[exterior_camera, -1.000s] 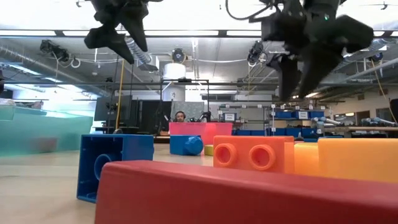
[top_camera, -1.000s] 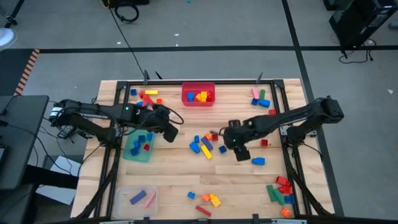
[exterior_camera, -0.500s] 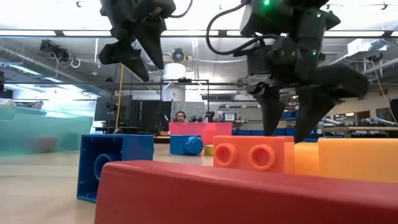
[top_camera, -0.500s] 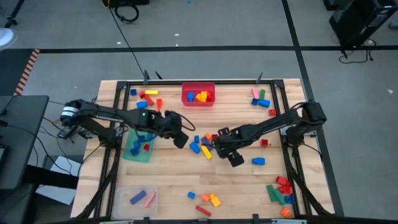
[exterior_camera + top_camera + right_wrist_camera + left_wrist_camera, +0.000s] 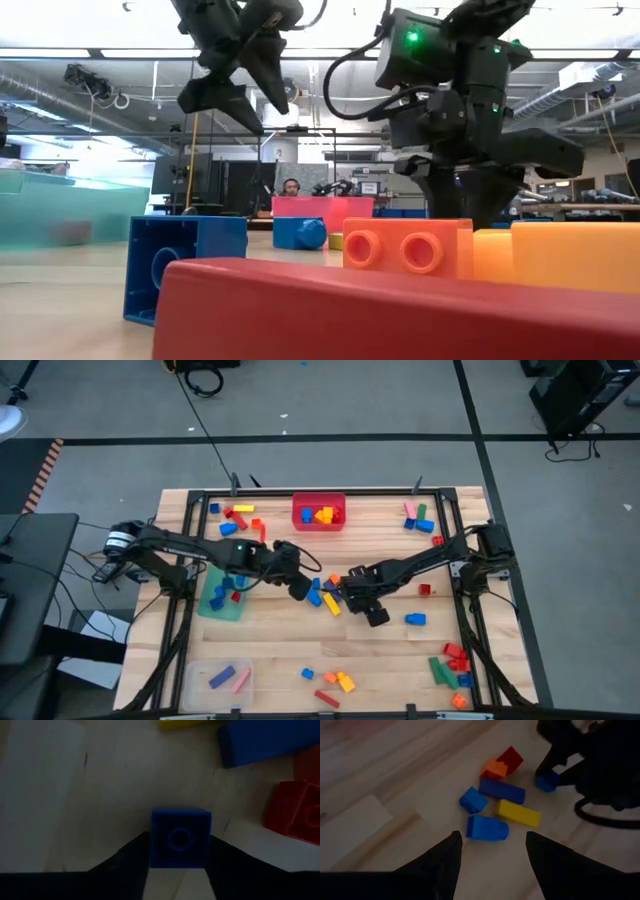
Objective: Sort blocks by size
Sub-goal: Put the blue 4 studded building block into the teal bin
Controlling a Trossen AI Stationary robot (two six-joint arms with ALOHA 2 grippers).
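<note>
Two grippers working mid-table: right gripper (image 5: 179, 865) is pinching a small blue cube (image 5: 180, 837); left gripper (image 5: 492, 851) is hovering w/ fingers apart, empty, near the blocks (image 5: 501, 805).

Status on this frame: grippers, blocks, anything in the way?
Right gripper shut on small blue cube. Left gripper open above centre blocks. Nothing blocking.

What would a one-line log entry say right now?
left gripper: open above centre blocks | right gripper: closing around small blue cube | cube on table

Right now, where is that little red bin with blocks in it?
From above, the red bin sits at the table's far edge, in the middle, beyond both grippers, with yellow and blue blocks inside.
</note>
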